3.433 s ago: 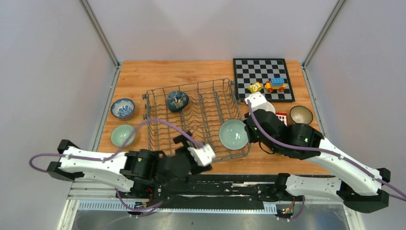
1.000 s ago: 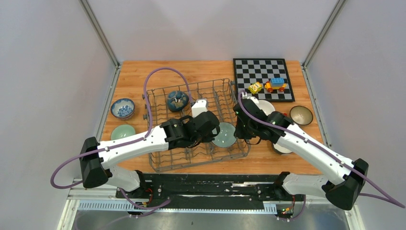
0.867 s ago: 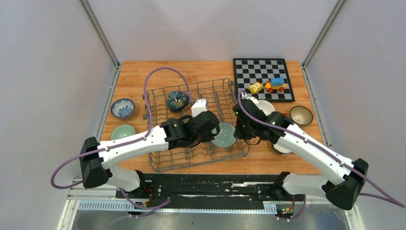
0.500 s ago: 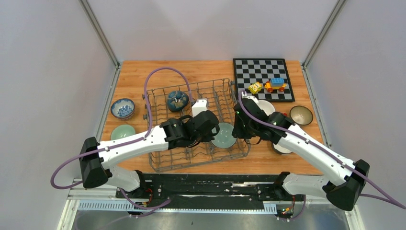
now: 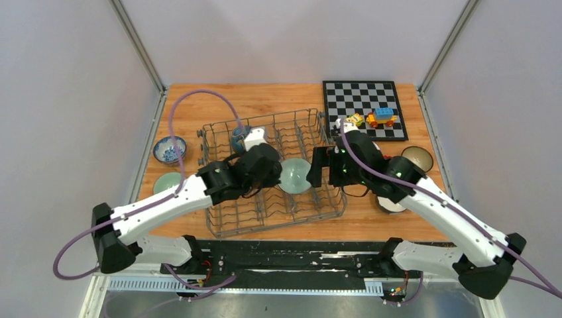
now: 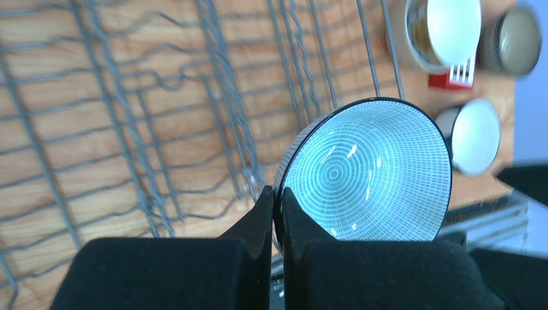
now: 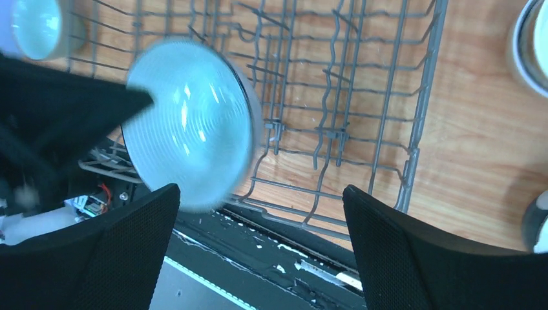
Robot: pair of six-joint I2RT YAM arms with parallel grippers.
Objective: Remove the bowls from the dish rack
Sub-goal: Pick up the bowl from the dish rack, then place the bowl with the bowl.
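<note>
My left gripper (image 5: 278, 175) is shut on the rim of a pale blue-green bowl (image 5: 294, 175) and holds it tilted above the middle of the grey wire dish rack (image 5: 225, 222). In the left wrist view both fingers (image 6: 263, 216) pinch the rim of that bowl (image 6: 368, 171), which has fine ring lines inside. My right gripper (image 5: 321, 167) stands open just right of the bowl, not touching it. In the right wrist view the bowl (image 7: 190, 123) is blurred at the left, ahead of the wide-apart right gripper (image 7: 260, 188). A dark teal bowl (image 5: 236, 137) sits in the rack's far left, partly hidden by my left arm.
A blue-and-white bowl (image 5: 169, 149) and a pale green bowl (image 5: 164, 181) stand on the table left of the rack. Right of the rack are a brown bowl (image 5: 416, 158), white bowls (image 6: 472, 135) and a red block (image 6: 452, 77). A chessboard (image 5: 361, 99) with toy blocks lies at the back right.
My right gripper has opened and let go of the pale bowl. The left gripper now holds the bowl alone and has carried it to the left over the rack.
</note>
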